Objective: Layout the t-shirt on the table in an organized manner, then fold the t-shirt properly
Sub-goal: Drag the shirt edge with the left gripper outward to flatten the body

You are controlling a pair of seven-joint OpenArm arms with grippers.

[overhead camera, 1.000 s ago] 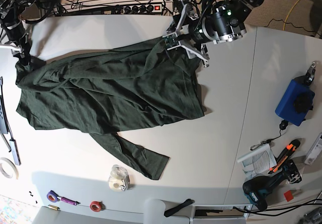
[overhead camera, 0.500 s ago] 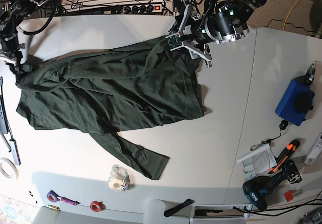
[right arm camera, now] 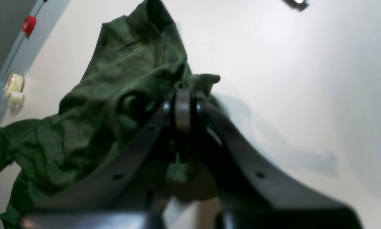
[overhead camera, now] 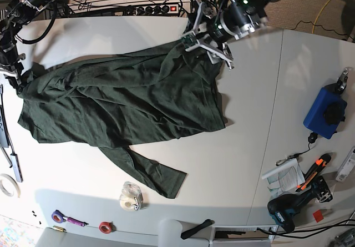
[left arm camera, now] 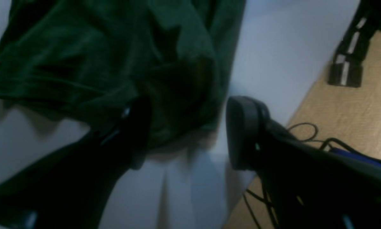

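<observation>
Dark forest-green wrinkled fabric t-shirt (overhead camera: 122,100) spread on the white smooth table (overhead camera: 249,147).
Right gripper (right arm camera: 183,95) is pressed together, pinching a shirt edge; left gripper (left arm camera: 187,133) stands spread, shirt corner between its jaws, ungripped.

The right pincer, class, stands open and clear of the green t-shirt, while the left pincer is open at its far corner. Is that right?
Not quite. The right wrist view shows the right pincer shut on the t-shirt, pinching its edge. The left pincer is open, as stated.
</observation>
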